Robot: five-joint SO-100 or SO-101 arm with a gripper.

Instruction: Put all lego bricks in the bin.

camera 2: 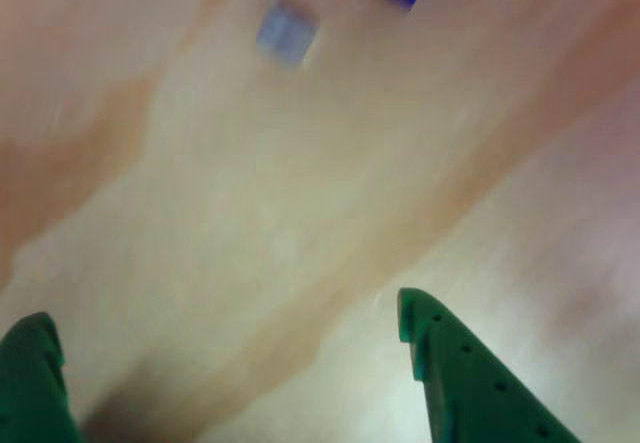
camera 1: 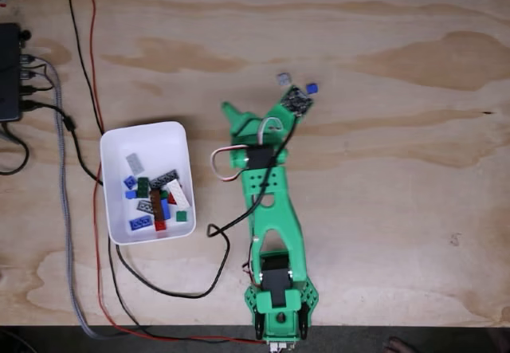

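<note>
bin (camera 1: 111, 150) white, left of green arm (camera 1: 275, 209) in fixed view, holds heap of lego bricks (camera 1: 158, 200): blue, grey, red, green, white, brown. grey brick (camera 1: 283, 77) and blue brick (camera 1: 311, 88) loose on plywood table (camera 1: 398, 170), beyond bin, just past gripper (camera 2: 225, 338). gripper fingers (camera 2: 450, 373) spread apart, nothing between. black box (camera 1: 9, 70) with cables far left of bin.

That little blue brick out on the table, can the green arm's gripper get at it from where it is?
Probably yes: the blue brick lies on bare wood just beyond the open gripper, nothing between.
</note>
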